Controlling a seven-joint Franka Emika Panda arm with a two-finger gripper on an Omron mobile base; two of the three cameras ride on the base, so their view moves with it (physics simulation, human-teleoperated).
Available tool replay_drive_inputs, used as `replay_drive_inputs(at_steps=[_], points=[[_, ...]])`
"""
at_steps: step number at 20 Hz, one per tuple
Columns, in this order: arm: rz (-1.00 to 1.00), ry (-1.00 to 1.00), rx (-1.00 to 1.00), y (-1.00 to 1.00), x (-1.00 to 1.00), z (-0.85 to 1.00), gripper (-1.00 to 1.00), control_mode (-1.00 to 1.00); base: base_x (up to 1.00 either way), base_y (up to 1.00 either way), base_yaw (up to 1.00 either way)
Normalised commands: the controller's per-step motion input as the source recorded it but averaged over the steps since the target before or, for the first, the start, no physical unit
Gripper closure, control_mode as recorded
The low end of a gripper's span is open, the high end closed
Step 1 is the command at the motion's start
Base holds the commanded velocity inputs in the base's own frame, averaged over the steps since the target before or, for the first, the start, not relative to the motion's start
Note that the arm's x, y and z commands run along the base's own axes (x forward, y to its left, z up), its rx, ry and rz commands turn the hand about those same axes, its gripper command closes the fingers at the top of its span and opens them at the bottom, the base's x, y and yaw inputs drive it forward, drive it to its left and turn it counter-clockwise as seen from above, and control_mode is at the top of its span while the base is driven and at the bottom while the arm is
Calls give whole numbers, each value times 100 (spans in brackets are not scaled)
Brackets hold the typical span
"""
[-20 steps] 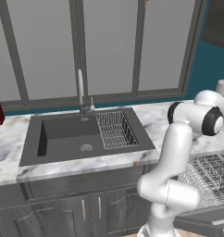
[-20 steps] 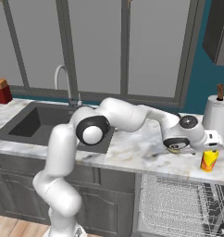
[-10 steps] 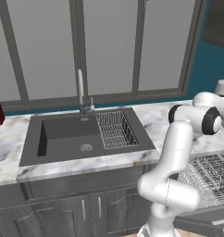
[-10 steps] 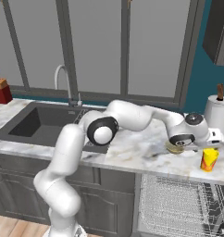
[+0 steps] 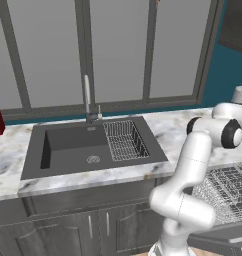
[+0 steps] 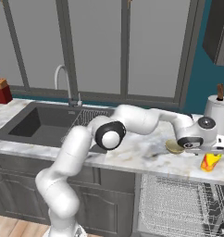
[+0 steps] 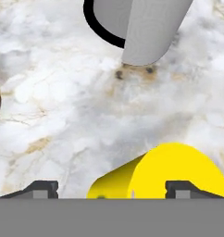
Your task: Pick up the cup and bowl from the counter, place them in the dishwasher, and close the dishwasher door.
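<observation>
Marbled counter (image 6: 146, 159) running under tall windows, with the sink's small wire basket (image 5: 124, 140) to the left and the dishwasher (image 6: 178, 208) pulled open below its right end, rack out.

Gripper (image 7: 111, 189) spread wide, poised over the yellow cup (image 7: 160, 173), one dark tip overlapping it and the other off over bare marble, nothing pinched yet. Cup (image 6: 210, 162) close to the front edge of the counter at its right end, directly above the open rack. Bowl (image 6: 175, 147) just beside the hand on its left, a little further back from the edge.

Likely trouble: a tip catching the cup's rim on the descent and tipping it over the front edge, given how little marble lies in front. Off-centre closing could also skid it sideways.

Tall grey-white canister (image 7: 153, 28) just behind the cup: little room for pushing forward. Bare marble open to the left between cup and bowl; free air above and toward the rack for the carry.
</observation>
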Motion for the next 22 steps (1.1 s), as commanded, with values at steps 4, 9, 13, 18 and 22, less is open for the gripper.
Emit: replay_drive_inputs(at_steps=[4,9,13,18,22], points=[[-1,0,6,0,-3,-6,100,-100,0,0,0],[-1,-2,0,43,-32,0,100,-100,0,0,0],[-2,-7,0,79,-53,0,100,-100,0,0,0],[-10,-11,-2,64,-58,3,100,-100,0,0,0],[-14,-12,0,32,-43,24,100,-100,0,0,0]])
